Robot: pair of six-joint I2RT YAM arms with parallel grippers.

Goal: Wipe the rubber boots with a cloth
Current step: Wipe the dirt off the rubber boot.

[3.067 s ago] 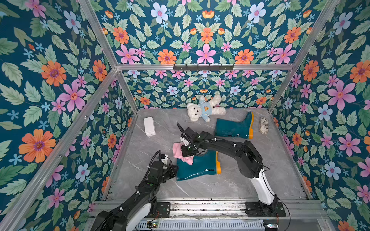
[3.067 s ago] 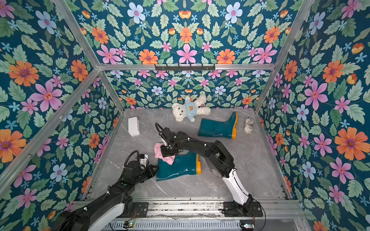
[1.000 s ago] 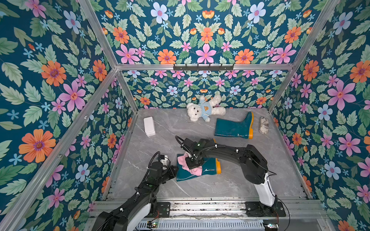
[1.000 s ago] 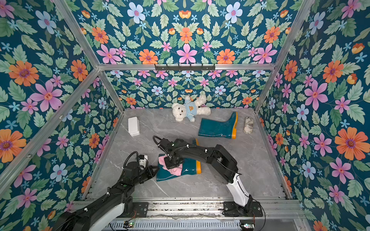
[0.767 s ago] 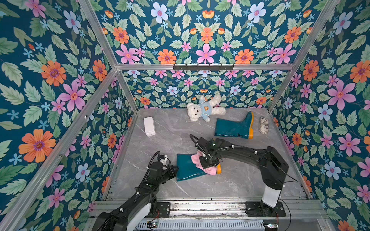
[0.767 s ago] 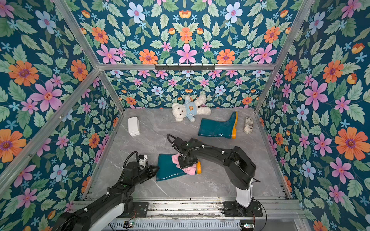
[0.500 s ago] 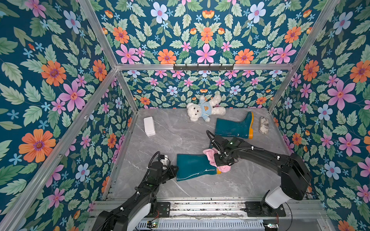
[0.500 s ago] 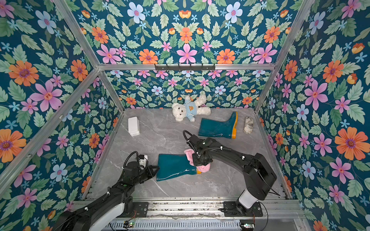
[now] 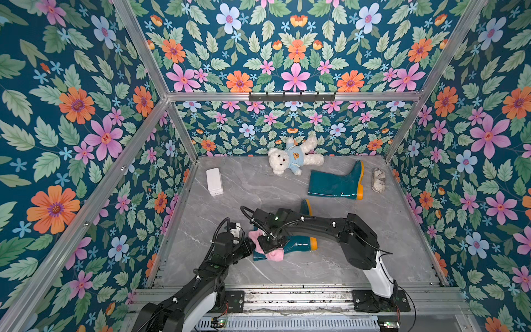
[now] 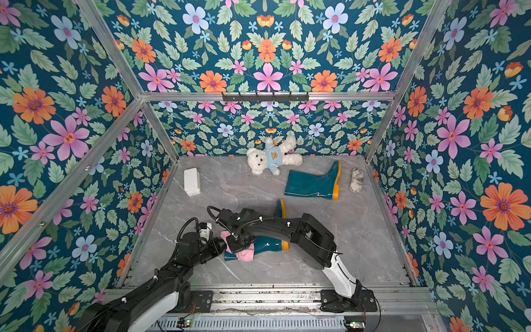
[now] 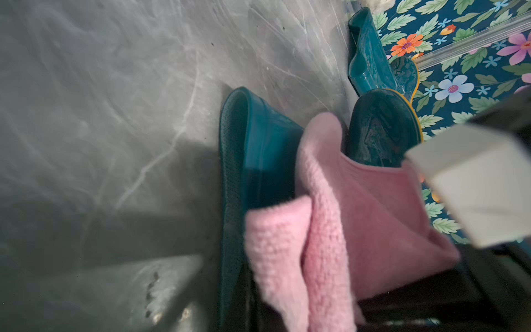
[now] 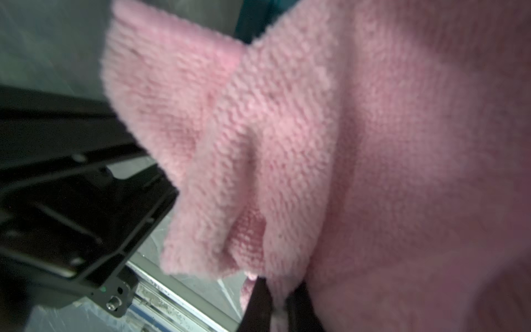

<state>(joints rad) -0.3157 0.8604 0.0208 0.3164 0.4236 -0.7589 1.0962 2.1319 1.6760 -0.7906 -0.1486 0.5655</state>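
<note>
Right claw: we see the right gripper clenched on the pink cloth; in its wrist view the dark fingertips pinch a fold.
Left claw: the left gripper is closed at the near boot's cuff, and we read it as pinching the rim, though the contact is partly hidden.
Cloth: it is draped over the shaft end of the near boot, with one corner spilling onto the marble tabletop.
Near boot: it lies on its side with its yellow-orange sole facing away from the left arm.
Far boot: the far boot lies well apart near the back wall and, in our judgement, is not yet wiped.
Step in hand: we take this for a wiping pass along the near boot's shaft.
Risk, cloth: only a fold is gripped, so drag on the glossy rubber could pull it free or bunch it.
Risk, boot: if the rim pinch is shallow, a firm stroke could slide or roll the boot.
Risk, arms: the two grippers sit just beside each other, so a stroke toward the cuff could make them collide.
Bystanders: the teddy bear, white box and rag bundle are well clear.
</note>
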